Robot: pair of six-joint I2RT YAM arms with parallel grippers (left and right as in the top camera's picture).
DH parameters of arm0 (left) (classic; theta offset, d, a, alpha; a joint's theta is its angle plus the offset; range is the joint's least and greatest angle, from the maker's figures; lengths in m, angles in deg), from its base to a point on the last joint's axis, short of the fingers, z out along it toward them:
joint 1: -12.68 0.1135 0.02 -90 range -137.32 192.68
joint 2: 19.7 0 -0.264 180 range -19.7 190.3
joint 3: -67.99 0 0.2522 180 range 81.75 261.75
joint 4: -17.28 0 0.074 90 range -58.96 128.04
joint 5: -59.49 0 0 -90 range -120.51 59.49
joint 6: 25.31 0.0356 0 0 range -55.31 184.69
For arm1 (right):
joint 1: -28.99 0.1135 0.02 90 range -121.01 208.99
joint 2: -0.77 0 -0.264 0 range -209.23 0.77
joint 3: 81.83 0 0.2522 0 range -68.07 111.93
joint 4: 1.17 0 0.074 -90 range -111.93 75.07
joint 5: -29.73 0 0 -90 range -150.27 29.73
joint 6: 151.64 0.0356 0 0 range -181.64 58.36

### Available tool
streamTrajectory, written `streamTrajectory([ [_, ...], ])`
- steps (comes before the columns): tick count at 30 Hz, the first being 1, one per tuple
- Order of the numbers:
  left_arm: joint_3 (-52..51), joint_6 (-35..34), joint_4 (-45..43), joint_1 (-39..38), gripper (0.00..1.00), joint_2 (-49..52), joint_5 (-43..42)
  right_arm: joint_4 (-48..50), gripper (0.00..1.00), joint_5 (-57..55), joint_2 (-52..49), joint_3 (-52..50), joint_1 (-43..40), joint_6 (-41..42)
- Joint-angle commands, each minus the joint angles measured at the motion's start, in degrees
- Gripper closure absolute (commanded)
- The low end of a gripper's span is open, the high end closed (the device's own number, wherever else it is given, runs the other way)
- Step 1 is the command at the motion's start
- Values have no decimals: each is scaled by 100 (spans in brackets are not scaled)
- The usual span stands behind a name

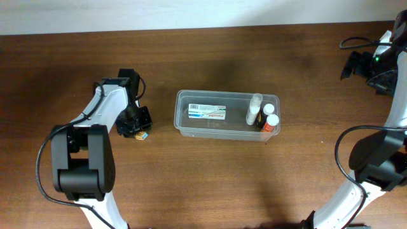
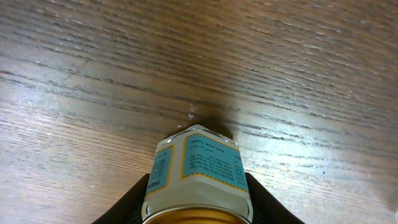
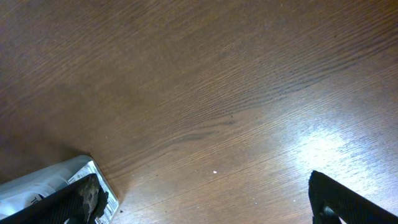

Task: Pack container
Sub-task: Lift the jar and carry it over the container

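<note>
Container (image 1: 180, 118) beside left hand (image 1: 137, 125) gripping bottle (image 2: 196, 173)

Robot lab or data-collection station, by the look of it. Bare dark wood-grain desk (image 1: 210, 184). Two black-and-white robot arms stand at its near edge, left arm (image 1: 86, 159) and right arm (image 1: 375, 159). A loose black cable (image 1: 39, 165) loops beside the left arm. Pale strip (image 1: 191, 13) runs past the far edge, wall or floor, can't tell. One clear plastic container (image 1: 227, 130) sits mid-desk like a staged prop.
</note>
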Motion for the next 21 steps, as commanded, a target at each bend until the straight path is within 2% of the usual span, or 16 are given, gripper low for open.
streamTrajectory([
  [1,564,483,164,20,67,-59,-2,2,2,11,98,98,11,66],
  [13,3532,973,1510,-92,66,-59,-59,2,2,11,98,98,11,66],
  [17,4157,1154,1700,-461,66,-59,-212,2,2,11,98,98,11,66],
  [21,4308,1434,1639,-1093,66,-59,-306,2,2,11,98,98,11,66],
])
